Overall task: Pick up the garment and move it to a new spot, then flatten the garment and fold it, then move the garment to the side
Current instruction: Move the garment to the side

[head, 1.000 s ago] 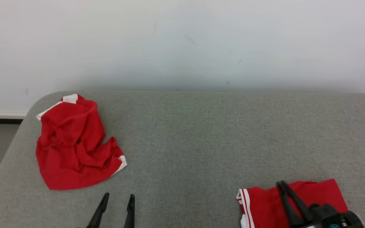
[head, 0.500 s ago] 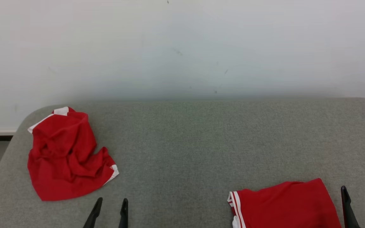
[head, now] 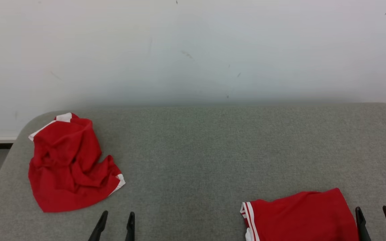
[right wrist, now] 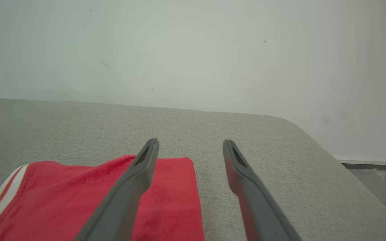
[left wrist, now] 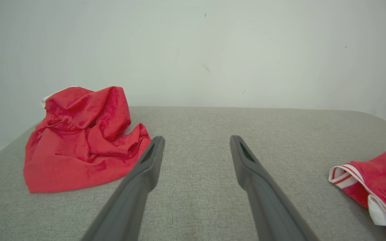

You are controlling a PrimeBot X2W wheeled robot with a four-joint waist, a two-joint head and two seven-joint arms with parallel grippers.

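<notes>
- A pale wall (head: 193, 50) is standing behind everything, running along the far edge.
- A grey fabric-covered tabletop (head: 196, 150) with rounded corners is stretching across the scene.
- A crumpled garment (head: 69, 164), red with white trim, is lying in a heap at the far left corner of the tabletop.
- A folded garment (head: 300, 217), red with white stripes on its left hem, is lying flat at the near right.
- The right claw (head: 371, 209) is hovering just right of the folded garment, spread wide and gripping nothing.
- The left claw (head: 118, 214) is waiting at the near left, released and empty, near the crumpled garment but apart from it.
</notes>
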